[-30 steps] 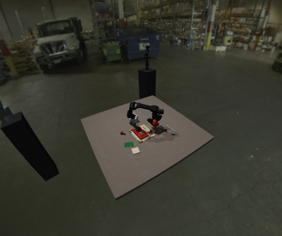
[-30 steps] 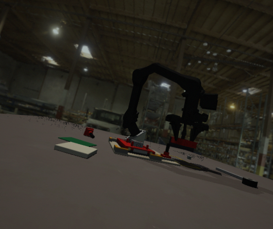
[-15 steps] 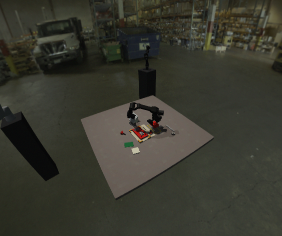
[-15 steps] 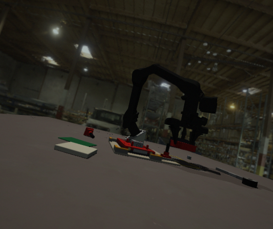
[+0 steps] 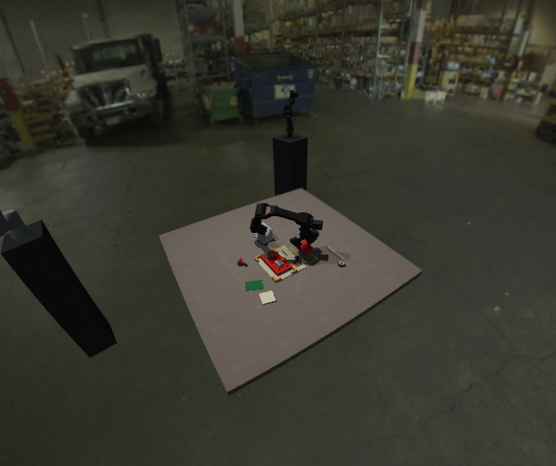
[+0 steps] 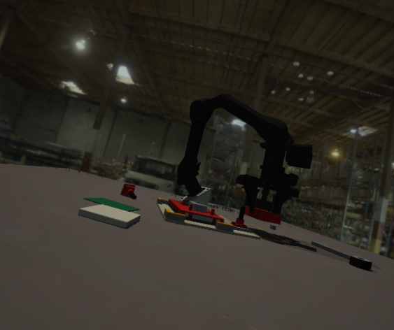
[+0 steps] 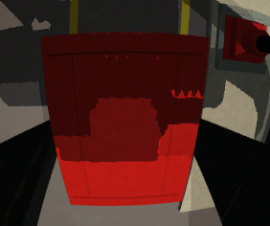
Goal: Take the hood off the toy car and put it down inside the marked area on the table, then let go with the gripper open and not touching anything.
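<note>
Gripper [image 6: 262,209] was clamped on the red hood [image 6: 262,214], fingers held wide apart by its width. In the exterior view the hood hung low, just off the table [image 6: 190,284], to the right of the toy car [image 6: 195,212]; whether its lower edge touched the surface could not be told from that angle.

Wrist view: the hood [image 7: 125,122] filled the middle of the frame between the two dark fingers, its upper part in shadow, its lower strip brightly lit. Beyond its far edge lay the yellow-outlined marked area [image 7: 131,8], a dark rectangle on the table. The hood overlapped the near side of that outline in this view.

Top view: the arm [image 5: 287,217] arched from its base at the rear of the table [image 5: 268,341] over to the hood [image 5: 306,246], which sat just right of the car [image 5: 276,263] on its cream base plate [image 5: 287,272].

Other items on the table, all well apart from the gripper:
- small red part [image 5: 241,262], left of the car
- green plate [image 5: 254,285] and white block [image 5: 267,297], in front of the car
- grey wrench [image 5: 337,256], to the right
</note>
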Controlling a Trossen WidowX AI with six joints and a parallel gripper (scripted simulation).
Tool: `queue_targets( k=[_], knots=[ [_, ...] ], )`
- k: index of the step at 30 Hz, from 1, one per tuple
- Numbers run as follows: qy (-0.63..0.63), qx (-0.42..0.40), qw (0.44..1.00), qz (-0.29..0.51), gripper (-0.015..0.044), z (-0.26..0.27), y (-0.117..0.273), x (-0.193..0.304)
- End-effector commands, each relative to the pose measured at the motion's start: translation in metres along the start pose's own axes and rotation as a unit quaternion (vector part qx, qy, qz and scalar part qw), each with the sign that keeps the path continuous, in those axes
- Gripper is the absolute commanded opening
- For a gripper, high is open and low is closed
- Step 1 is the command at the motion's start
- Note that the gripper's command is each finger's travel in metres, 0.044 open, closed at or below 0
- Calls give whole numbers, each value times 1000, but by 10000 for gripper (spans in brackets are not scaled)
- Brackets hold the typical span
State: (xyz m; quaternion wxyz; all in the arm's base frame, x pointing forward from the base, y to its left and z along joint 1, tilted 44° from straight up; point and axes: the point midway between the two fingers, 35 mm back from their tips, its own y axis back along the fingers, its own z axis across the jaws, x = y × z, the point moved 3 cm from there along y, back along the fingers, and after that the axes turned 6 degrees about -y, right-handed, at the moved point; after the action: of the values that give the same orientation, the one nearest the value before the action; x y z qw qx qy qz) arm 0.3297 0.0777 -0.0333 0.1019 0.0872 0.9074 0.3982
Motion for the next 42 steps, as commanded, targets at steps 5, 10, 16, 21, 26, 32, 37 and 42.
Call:
queue_targets(
  k=[5, 10, 16, 21, 26, 32, 37, 42],
  knots=[
    [3, 3, 1000, 0, 0, -2, -9, 1],
    [3, 3, 1000, 0, 0, -2, -14, 2],
    [3, 4, 1000, 0, 0, -2, -17, 2],
    [3, 4, 1000, 0, 0, -2, -18, 2],
    [3, 4, 1000, 0, 0, -2, -20, 2],
    [3, 4, 1000, 0, 0, -2, -23, 2],
    [3, 4, 1000, 0, 0, -2, -26, 2],
    [3, 4, 1000, 0, 0, -2, -28, 2]
  ],
)
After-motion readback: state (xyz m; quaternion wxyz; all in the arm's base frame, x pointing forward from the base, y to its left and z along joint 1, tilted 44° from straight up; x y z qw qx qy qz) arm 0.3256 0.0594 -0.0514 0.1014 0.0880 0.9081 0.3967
